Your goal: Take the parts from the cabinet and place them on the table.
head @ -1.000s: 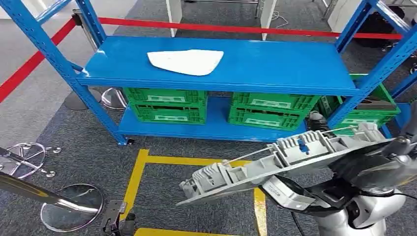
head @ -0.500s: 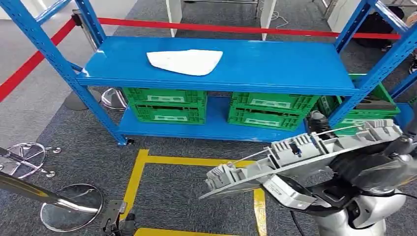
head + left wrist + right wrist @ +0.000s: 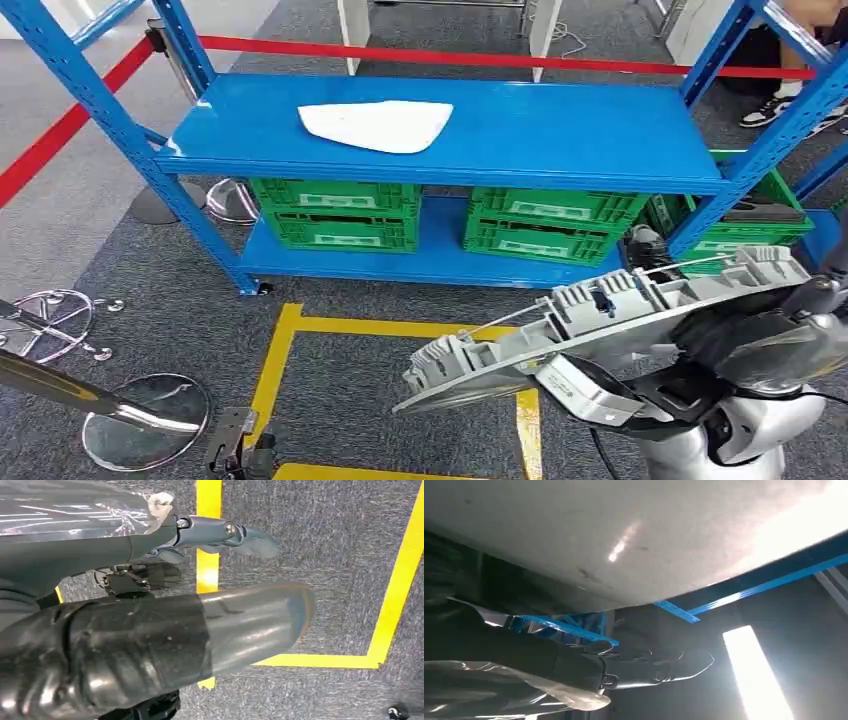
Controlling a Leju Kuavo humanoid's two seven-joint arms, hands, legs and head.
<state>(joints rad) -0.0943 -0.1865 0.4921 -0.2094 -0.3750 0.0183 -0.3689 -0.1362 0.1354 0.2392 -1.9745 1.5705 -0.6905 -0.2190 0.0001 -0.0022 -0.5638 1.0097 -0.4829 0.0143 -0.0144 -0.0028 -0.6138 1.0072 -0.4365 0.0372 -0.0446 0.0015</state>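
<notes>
A long grey ribbed plastic part [image 3: 610, 325] is held at five o'clock, tilted, before the blue metal shelving rack [image 3: 560, 135]. A flat white part [image 3: 377, 125] rests on its upper shelf at twelve o'clock; green slotted plastic crates [image 3: 336, 212] sit beneath.

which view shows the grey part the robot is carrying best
The head view: the grey part shows whole there, ribbed top up, tilted over the yellow floor tape. The right wrist view gives its pale underside close up; the left wrist view looks at floor.
</notes>
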